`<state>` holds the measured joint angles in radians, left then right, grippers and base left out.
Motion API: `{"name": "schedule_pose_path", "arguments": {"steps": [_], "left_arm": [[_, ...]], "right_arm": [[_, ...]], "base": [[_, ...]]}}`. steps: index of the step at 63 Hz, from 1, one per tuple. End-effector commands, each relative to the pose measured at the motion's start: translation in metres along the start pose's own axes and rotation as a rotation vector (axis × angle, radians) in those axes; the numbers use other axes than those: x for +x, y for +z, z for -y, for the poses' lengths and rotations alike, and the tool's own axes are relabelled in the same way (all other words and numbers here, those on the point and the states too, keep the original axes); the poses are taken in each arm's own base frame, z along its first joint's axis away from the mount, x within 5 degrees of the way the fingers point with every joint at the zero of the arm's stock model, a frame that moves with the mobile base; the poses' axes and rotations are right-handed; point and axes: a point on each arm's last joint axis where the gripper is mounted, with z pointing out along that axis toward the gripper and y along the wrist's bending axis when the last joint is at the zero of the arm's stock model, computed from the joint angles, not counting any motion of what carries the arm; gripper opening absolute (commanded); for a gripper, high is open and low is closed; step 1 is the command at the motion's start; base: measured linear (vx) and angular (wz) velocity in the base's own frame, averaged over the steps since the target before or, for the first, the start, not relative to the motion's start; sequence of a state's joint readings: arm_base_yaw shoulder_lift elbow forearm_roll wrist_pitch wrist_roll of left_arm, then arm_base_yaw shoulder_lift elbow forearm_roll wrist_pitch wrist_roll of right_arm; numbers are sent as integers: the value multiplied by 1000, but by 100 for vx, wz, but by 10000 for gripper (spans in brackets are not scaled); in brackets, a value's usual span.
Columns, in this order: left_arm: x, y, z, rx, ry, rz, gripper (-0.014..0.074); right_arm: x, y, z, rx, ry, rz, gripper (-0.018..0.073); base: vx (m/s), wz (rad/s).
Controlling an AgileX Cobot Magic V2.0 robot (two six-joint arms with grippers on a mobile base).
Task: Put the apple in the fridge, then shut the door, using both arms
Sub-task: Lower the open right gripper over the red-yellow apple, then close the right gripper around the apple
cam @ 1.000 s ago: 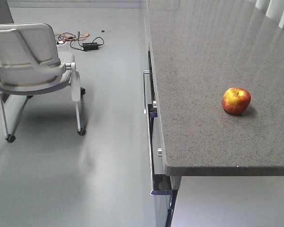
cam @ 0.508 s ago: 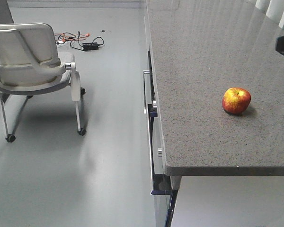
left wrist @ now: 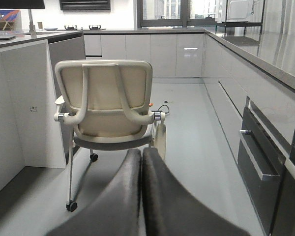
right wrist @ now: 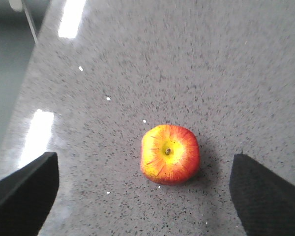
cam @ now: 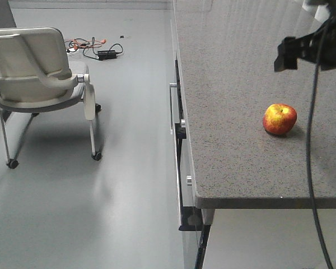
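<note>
The apple (cam: 279,119), red with yellow patches, rests on the speckled grey counter (cam: 235,84) near its front right part. In the right wrist view the apple (right wrist: 170,154) lies stem up, below and between the fingers of my right gripper (right wrist: 143,172), which is open and spread wide, not touching it. My right arm (cam: 311,47) hangs over the counter above and behind the apple. My left gripper (left wrist: 141,153) is shut with nothing in it, held over the floor and facing a chair. The fridge and the door are out of view.
A white wheeled chair (cam: 39,78) stands on the grey floor to the left of the counter. Black and orange cables (cam: 95,49) lie on the floor behind it. Drawer handles (cam: 172,106) stick out under the counter's edge. A black cable (cam: 311,140) hangs from my right arm.
My right arm has come into the front view from the upper right and moved left over the counter, above the apple. The apple has not moved.
</note>
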<state>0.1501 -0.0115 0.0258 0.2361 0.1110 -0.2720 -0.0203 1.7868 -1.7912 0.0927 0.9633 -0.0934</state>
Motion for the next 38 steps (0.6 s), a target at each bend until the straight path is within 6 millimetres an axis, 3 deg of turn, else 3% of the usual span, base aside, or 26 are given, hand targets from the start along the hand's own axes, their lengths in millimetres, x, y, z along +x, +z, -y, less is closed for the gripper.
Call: {"name": "schedule_pose_path", "arguments": {"steps": [1, 20, 38], "left_arm": [[2, 0, 2, 20, -9, 58, -8], [2, 0, 2, 20, -9, 58, -8], [2, 0, 2, 20, -9, 58, -8]], "right_arm": [[-13, -1, 3, 32, 9, 58, 659], [-2, 60, 10, 59, 7, -45, 649], [3, 86, 14, 85, 8, -66, 639]], "base": [[0, 0], [0, 0], [0, 0]]}}
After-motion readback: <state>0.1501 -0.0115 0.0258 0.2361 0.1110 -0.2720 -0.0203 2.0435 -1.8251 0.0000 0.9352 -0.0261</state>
